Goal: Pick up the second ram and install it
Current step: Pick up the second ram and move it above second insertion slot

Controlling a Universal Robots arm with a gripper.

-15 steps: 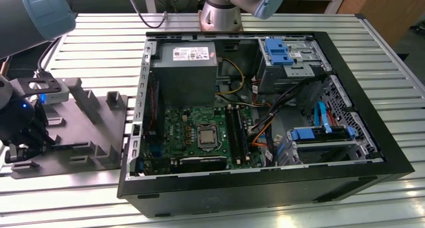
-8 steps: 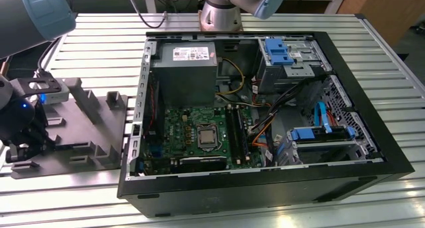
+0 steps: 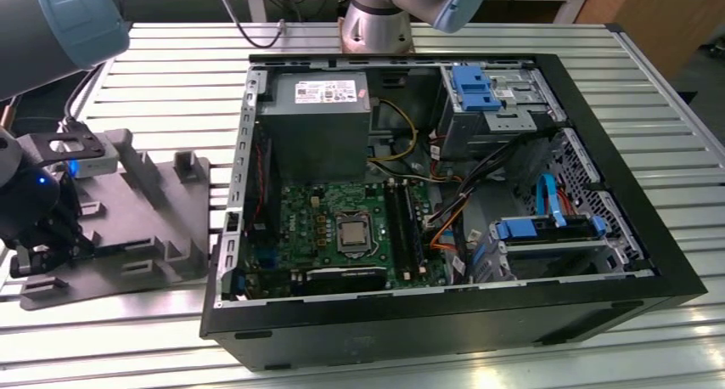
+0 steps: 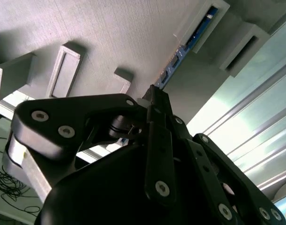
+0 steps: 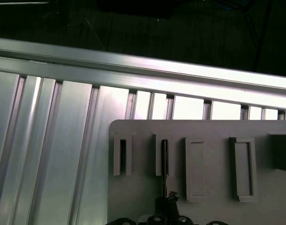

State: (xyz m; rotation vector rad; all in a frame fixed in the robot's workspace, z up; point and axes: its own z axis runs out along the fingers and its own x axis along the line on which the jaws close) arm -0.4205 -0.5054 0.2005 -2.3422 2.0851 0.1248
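The ram (image 4: 199,28) stands on edge in a slot of the grey holder (image 4: 110,37), with the gripper (image 4: 157,96) pinched together on its edge, another slot (image 5: 122,157) just beside, bare slatted table (image 5: 54,140) past the holder's rim, and the open case (image 3: 453,321) well apart toward the exterior view's right.

The black metal claw (image 4: 154,96) is shown against a matte grey moulded plastic holder (image 4: 110,37); just ahead of it a slim blue ram stick (image 4: 195,33) is seen. Beneath the claw, the silver aluminium table (image 5: 54,140) is striped with parallel grooves. Well away from the claw, a green motherboard (image 3: 306,211) is framed by a black steel computer case (image 3: 453,321).
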